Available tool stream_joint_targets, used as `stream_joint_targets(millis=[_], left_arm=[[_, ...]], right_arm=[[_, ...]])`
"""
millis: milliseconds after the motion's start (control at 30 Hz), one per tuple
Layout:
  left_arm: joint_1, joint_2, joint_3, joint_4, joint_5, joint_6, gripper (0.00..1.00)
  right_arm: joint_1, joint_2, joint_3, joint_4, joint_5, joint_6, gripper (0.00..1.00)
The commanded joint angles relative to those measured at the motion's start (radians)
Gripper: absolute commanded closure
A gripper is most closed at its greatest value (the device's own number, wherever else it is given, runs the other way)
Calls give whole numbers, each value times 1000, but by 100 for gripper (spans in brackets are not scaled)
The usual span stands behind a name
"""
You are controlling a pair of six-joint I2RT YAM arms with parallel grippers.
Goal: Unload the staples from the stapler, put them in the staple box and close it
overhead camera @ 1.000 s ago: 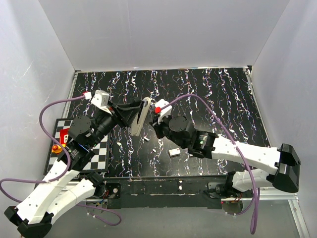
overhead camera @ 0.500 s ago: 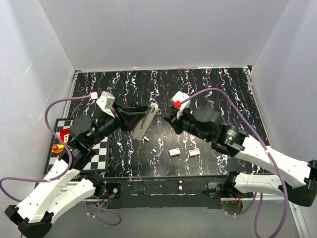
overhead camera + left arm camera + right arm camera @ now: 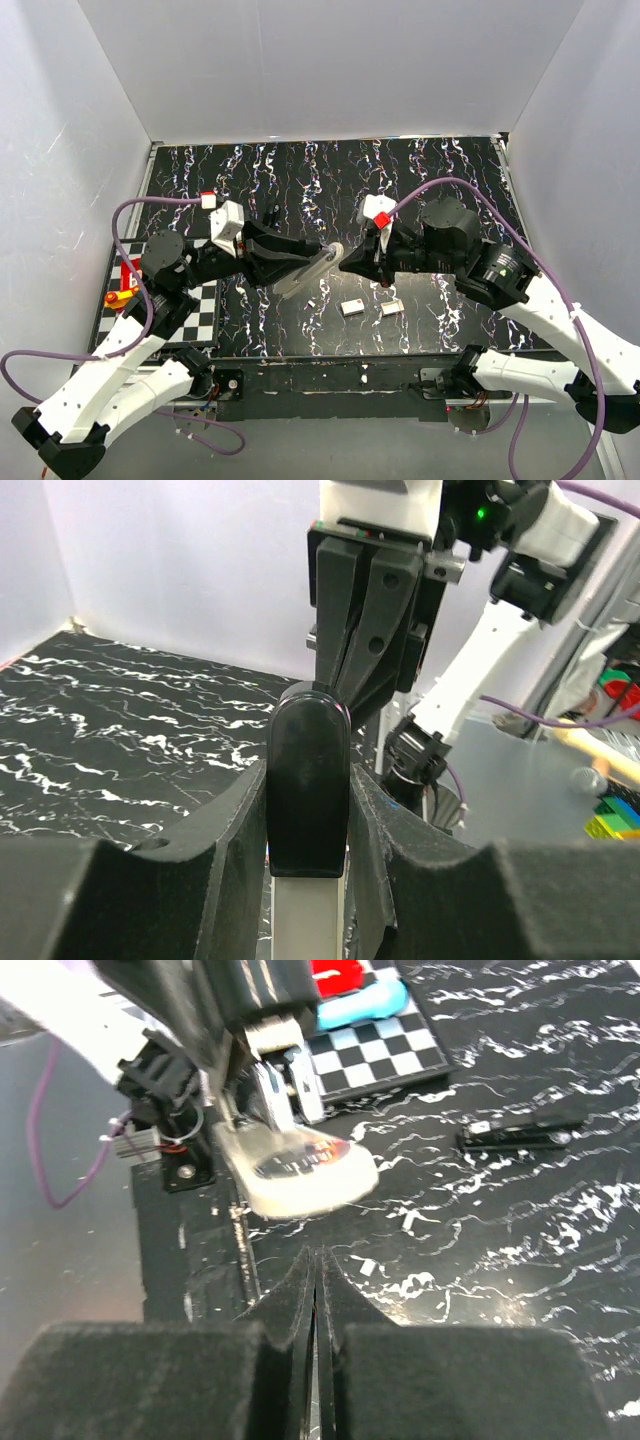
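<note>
My left gripper (image 3: 298, 266) is shut on the stapler (image 3: 312, 264) and holds it above the table, its pale end pointing right. In the left wrist view the stapler's dark body (image 3: 308, 780) sits clamped between the fingers (image 3: 225, 825). My right gripper (image 3: 346, 266) is shut, its tips just off the stapler's free end. In the right wrist view its closed fingertips (image 3: 315, 1272) point at the stapler's pale rounded end (image 3: 297, 1168), apart from it. Whether anything thin sits between them I cannot tell.
Two small silvery blocks (image 3: 352, 307) (image 3: 391, 307) lie on the black marbled table (image 3: 440, 180) below the right gripper. A slim dark piece (image 3: 520, 1135) lies on the table. A chequered board (image 3: 205, 310) with red and blue items is at the left edge. White walls surround the table.
The two silvery blocks still lie side by side on the table. The right gripper moved a little to the right and rose. The left gripper tilted the stapler rightward and lower.
</note>
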Motion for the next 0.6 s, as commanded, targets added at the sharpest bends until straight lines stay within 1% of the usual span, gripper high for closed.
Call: stream_joint_targets(millis=[0, 133, 467, 567], left_arm=[[-2, 11, 50, 93, 140, 6, 100], [-1, 36, 56, 111, 196, -7, 100], [-3, 76, 56, 131, 252, -23, 100], [-6, 103, 56, 131, 284, -26, 100]], right_arm=[[-4, 3, 80, -10, -171, -21, 99], [-4, 24, 107, 3, -223, -16, 99], [-4, 89, 155, 39, -304, 1, 99], [-4, 115, 198, 23, -326, -12, 99]])
